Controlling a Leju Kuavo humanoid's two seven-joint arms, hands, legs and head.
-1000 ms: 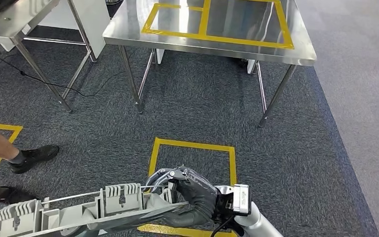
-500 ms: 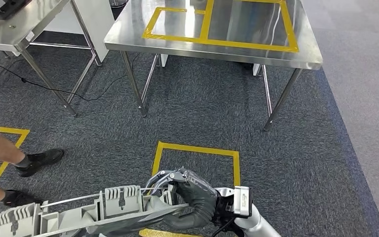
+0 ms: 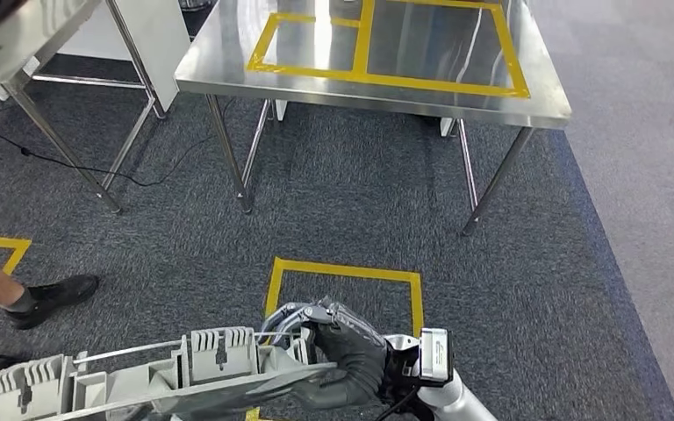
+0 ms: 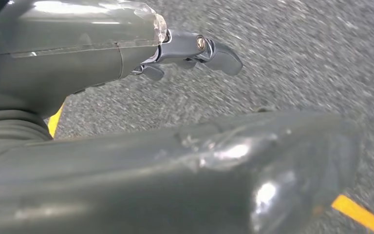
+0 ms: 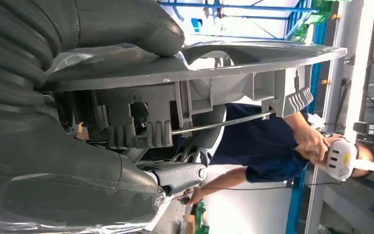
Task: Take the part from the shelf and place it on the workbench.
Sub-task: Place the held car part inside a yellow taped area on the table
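Head view: right hand [image 3: 351, 355] grips one end of the part [image 3: 140, 377], a long grey plastic moulding with ribbed clips and a thin metal rod along its top. Part runs from the hand toward the lower left edge, held in the air above grey carpet [image 3: 360, 210]. Under the hand, a yellow tape square [image 3: 344, 270] on the carpet. Ahead, the steel workbench [image 3: 228, 70] with yellow tape rectangles on its top; part is well apart from it, not on it. A second steel table [image 3: 17, 61] at upper left, black cable [image 3: 70, 162] on the floor beneath. Person's legs and black shoes [image 3: 48, 296] at the left edge, beside another yellow tape corner.

Left wrist view: left hand [image 4: 190, 48] close up, blurred, over grey carpet. Thick thumb fills the lower half, darker fingers [image 4: 219, 51] above it; wide gap between them with carpet showing through, nothing held. Bits of yellow tape on the floor.

Right wrist view: right hand [image 5: 39, 122] clamped on the part [image 5: 214, 78], thumb [image 5: 126, 24] pressed on the flat outer face, fingers under the clip side. Rod and ribbed clips stick out past the hand. Behind it, a person [image 5: 263, 146] in a dark top wearing a white VR headset.
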